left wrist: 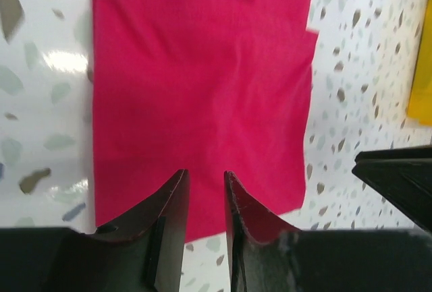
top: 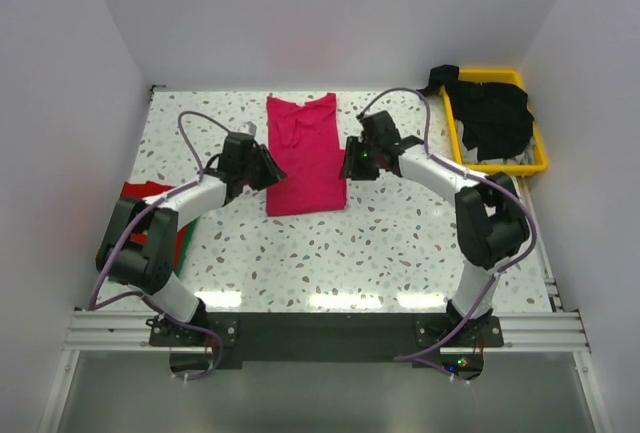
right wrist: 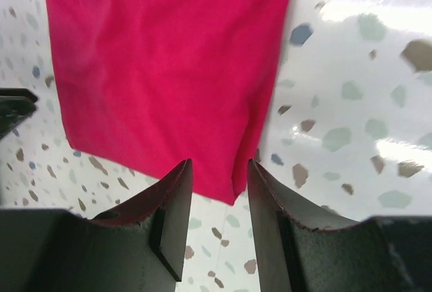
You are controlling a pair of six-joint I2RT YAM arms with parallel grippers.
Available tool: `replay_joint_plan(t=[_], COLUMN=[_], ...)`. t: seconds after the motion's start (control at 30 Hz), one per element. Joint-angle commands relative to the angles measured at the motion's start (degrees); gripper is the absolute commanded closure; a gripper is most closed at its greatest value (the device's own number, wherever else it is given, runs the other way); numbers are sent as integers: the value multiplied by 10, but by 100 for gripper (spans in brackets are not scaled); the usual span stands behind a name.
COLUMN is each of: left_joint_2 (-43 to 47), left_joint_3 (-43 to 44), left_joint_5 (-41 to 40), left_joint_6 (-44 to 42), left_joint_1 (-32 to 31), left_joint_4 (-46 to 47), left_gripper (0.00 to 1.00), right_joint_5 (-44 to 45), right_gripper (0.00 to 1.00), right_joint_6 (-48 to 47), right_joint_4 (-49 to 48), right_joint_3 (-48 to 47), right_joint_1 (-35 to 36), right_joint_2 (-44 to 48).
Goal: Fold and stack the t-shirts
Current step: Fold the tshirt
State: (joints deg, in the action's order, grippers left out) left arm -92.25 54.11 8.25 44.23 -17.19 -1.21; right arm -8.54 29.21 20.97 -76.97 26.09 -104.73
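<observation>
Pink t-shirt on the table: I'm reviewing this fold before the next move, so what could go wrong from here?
1. The left hand and right hand stand open at the pink t-shirt's sides; closing there may pinch only one layer, so the fold could spread.
2. The shirt lies slightly askew with an uneven edge, so the next fold may come out crooked.
3. The red t-shirt lies close by the left arm, which might drag it.

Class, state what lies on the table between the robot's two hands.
The magenta-pink t-shirt lies flat between the left hand and right hand; the top external view shows it.
</observation>
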Motion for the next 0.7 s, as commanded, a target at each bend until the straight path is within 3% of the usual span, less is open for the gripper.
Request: replay_joint_plan(t=[0.0, 0.33, 0.67], left_joint_2=[16, -9, -24], left_joint_3=[-53, -97, -136], left_joint_5=[29, 56, 23], left_joint_6=[24, 46, 50], left_joint_1=[-26, -45, -47], left_joint_4=[78, 161, 122], left_gripper=[69, 71, 76], right_joint_5=[0, -52, -38], right_gripper=[59, 64, 69], right_joint_6=[13, 61, 62], right_joint_4=[-33, -111, -103], right_joint_3=[14, 19, 67], right_joint_1=[43, 99, 93], right_joint_2=[22, -33, -48])
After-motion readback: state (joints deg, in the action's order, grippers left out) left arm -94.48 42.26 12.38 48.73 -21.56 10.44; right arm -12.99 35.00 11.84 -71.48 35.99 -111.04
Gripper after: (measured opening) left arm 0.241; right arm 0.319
